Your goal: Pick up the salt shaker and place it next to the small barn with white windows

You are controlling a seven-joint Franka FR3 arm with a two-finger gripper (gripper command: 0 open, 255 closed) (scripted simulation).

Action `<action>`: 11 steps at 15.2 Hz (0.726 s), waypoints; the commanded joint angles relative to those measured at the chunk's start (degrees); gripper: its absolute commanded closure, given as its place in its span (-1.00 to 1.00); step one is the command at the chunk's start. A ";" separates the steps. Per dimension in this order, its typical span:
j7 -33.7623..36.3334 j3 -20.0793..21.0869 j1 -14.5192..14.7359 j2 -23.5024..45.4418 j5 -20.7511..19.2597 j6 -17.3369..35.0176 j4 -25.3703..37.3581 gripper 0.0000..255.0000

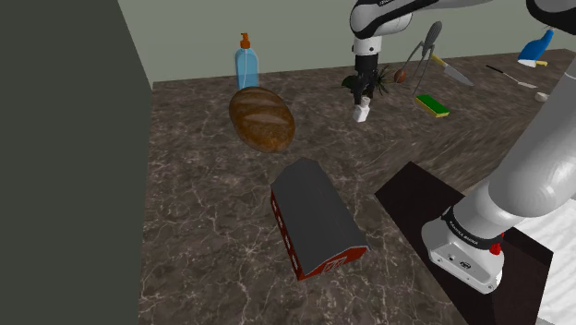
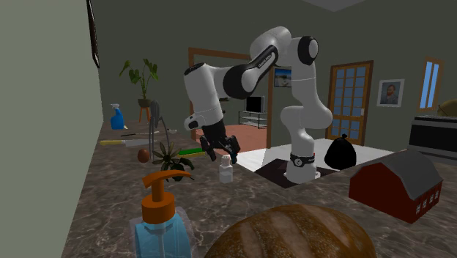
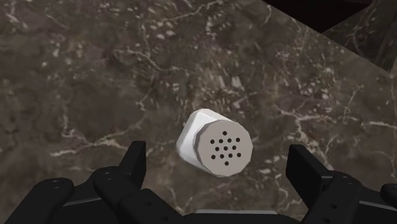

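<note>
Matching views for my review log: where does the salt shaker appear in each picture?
Shoulder view: the salt shaker stands upper middle on the dark marbled counter, right of the bread loaf.
Second exterior view: the shaker stands at centre, right of the small potted plant.
Wrist view: the shaker, perforated cap showing, sits between the open fingers, untouched.
Shared landmark: the end effector, directly above the shaker.

The white salt shaker [image 3: 216, 143], with a grey perforated top, stands upright on the dark marbled counter [image 1: 203, 231]. In the shoulder view it lies at one o'clock from the red, dark-roofed barn [image 1: 314, 217], well apart.
</note>
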 commanded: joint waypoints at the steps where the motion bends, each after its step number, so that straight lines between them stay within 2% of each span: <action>1: -0.07 -0.02 -0.05 0.32 0.03 1.41 -1.07 -1.00; 10: -0.08 -0.02 -0.05 0.34 0.03 1.84 -1.48 -1.00; 11: -0.08 -0.02 -0.05 0.34 0.03 1.84 -1.48 1.00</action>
